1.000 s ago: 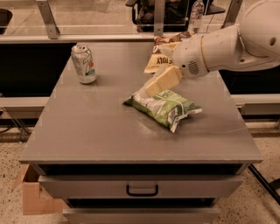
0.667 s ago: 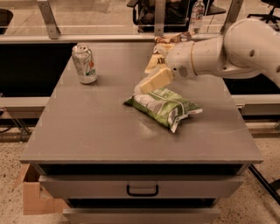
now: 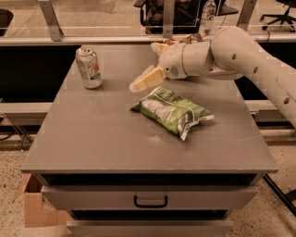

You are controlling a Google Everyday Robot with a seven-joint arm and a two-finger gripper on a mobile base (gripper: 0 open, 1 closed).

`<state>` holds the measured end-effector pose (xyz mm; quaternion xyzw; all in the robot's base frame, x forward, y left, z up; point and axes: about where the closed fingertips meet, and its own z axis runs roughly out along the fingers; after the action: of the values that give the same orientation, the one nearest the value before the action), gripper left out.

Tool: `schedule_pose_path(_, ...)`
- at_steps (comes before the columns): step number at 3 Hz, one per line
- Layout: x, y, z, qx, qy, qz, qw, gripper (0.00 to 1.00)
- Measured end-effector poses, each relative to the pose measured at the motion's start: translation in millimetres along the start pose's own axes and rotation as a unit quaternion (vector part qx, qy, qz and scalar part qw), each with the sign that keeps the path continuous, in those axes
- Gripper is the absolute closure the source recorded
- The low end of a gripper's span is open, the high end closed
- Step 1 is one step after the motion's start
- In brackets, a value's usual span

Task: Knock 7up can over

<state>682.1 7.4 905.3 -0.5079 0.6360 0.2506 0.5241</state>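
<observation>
The 7up can (image 3: 89, 67) stands upright near the far left corner of the grey table (image 3: 92, 139). It is silver-white with green marks and a pull-tab top. My gripper (image 3: 144, 81) reaches in from the right on a white arm, with pale yellowish fingers pointing left and down. It hovers above the table to the right of the can, with a clear gap between them, and just beyond the green crisp bag (image 3: 173, 111). It holds nothing that I can see.
The green crisp bag lies flat at the table's middle. A tan item (image 3: 162, 46) sits at the far edge behind my arm. A plastic bottle (image 3: 209, 11) stands beyond the table. A drawer with a handle (image 3: 151, 202) is below. A cardboard box (image 3: 34, 208) sits on the floor at left.
My gripper and arm have moved left across the table toward the can. The can and the crisp bag have not moved.
</observation>
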Motion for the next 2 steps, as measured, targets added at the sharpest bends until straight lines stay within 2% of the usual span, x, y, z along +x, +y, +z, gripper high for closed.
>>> schedule_pose_path(1, 0, -6, 53, -0.013, -0.006, 0.028, 0.9995, 0.0)
schedule_pose_path(2, 0, -7, 75, -0.015, -0.007, 0.043, 0.9989, 0.0)
